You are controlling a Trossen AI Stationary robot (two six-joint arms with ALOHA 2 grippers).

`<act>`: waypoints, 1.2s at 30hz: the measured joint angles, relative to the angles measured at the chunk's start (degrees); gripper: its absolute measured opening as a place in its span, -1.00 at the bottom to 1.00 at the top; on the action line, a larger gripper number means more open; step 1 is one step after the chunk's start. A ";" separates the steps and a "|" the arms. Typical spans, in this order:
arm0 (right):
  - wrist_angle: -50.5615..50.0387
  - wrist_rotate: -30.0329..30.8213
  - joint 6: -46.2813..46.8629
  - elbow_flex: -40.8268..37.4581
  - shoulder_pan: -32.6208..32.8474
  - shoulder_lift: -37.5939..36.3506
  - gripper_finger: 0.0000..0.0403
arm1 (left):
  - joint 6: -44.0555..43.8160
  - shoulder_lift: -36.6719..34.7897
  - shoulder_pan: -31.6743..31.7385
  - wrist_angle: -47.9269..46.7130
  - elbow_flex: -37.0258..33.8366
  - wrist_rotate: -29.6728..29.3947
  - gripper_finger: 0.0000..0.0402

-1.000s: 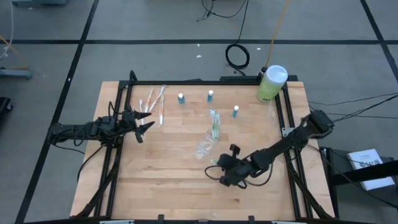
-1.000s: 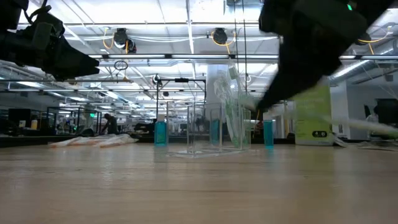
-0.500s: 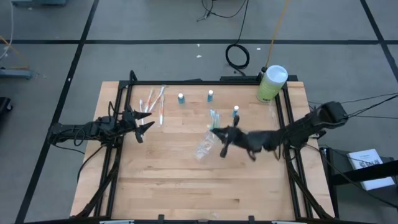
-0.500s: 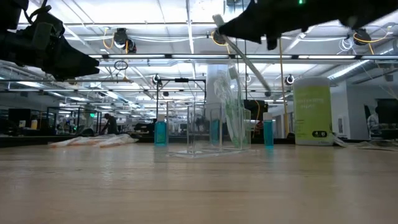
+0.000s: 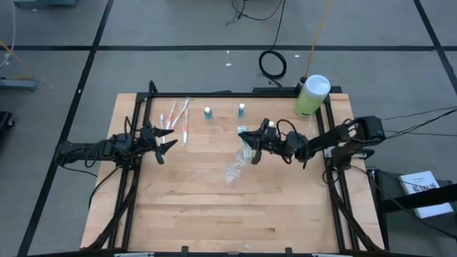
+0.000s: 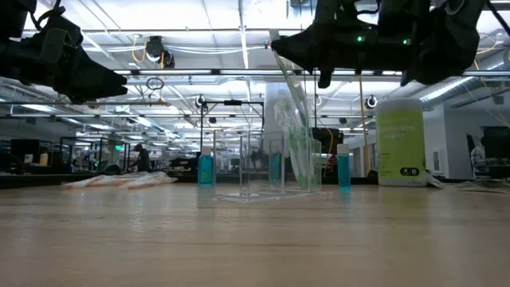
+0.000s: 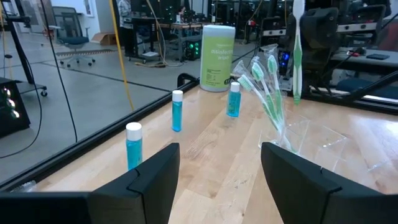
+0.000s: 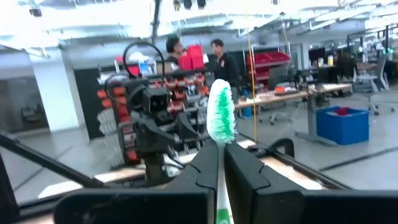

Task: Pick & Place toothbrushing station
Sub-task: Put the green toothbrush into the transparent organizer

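The clear plastic holder (image 5: 235, 168) (image 6: 247, 171) (image 7: 300, 133) stands mid-table with several green-white toothbrushes (image 7: 263, 87) (image 6: 300, 151) leaning in it. My right gripper (image 5: 244, 134) (image 6: 279, 41) (image 8: 221, 163) hovers over it, shut on one more green-white toothbrush (image 7: 297, 56) (image 8: 221, 118). Pink-white toothbrushes (image 5: 176, 118) lie at the far left. Small blue tubes with white tops (image 5: 208, 113) (image 7: 177, 111) stand near the far edge. My left gripper (image 5: 167, 140) (image 7: 217, 180) waits open at the table's left side. My right gripper pinches the toothbrush between its two fingers (image 8: 205, 171), on the slim neck just below the bristle head (image 8: 221, 147). The fingers come about level from the table's right and lie across the brush. It stands near upright, head up, its green handle (image 7: 297, 90) hanging below, clear of the table.
A big pale-green canister with a white lid (image 5: 311, 96) (image 6: 401, 143) stands at the far right corner. Black frame rails (image 5: 330, 128) run along the table's sides. Bare wood (image 5: 214, 214) fills the near half.
My right gripper has carried the toothbrush from the table's near middle toward the far edge and upward, until it is over the holder. It has tipped from pointing down to about level, so the brush now stands head up. It has stayed shut.
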 joint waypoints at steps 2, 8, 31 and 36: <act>1.98 0.04 1.20 0.00 0.12 2.06 -0.98 | 0.00 0.01 -0.01 0.00 0.00 0.00 0.17; 7.35 2.16 2.99 0.00 1.02 9.04 -0.98 | 0.00 0.02 -0.01 0.00 0.00 0.00 0.17; -1.34 1.33 -1.97 0.00 2.37 12.67 -0.93 | 0.00 0.01 -0.02 0.01 0.00 0.04 0.17; -2.76 1.42 -1.86 0.02 2.57 12.64 -0.86 | 0.00 0.02 -0.01 0.01 0.00 0.04 0.17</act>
